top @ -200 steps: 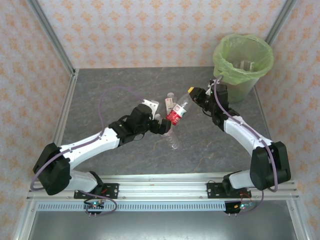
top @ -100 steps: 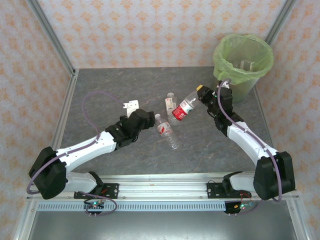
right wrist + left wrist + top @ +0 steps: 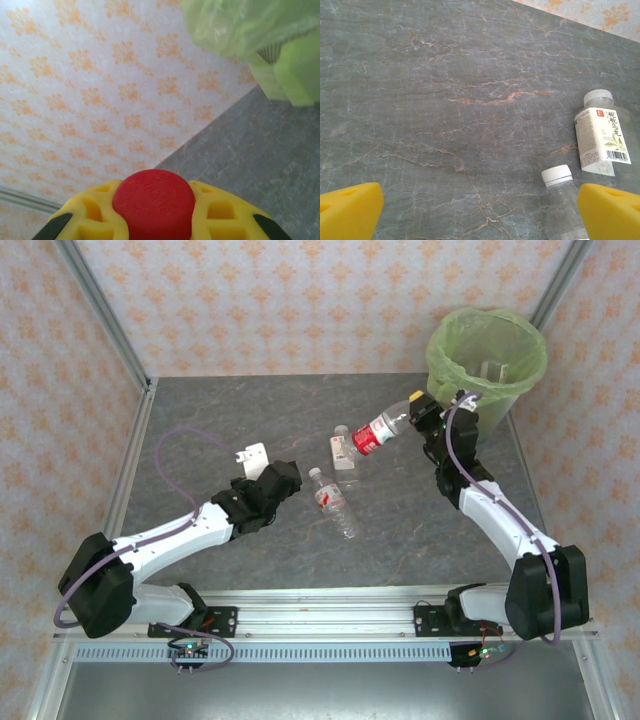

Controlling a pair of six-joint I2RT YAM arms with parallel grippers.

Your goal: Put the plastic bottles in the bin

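Top external: right gripper (image 3: 418,408), clamped on the clear red-labelled plastic bottle (image 3: 376,432), has swung it up from mid-table to just beside the tall green-bagged bin (image 3: 440,370). Left gripper (image 3: 252,454) has backed off, fingers spread, empty. Drop looks next; two bottles (image 3: 333,502) remain on the table.

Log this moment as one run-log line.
left gripper: open, over table | right gripper: shut on red-capped bottle, beside bin | lying on table: white-label bottle, small clear bottle | status: not yet binned
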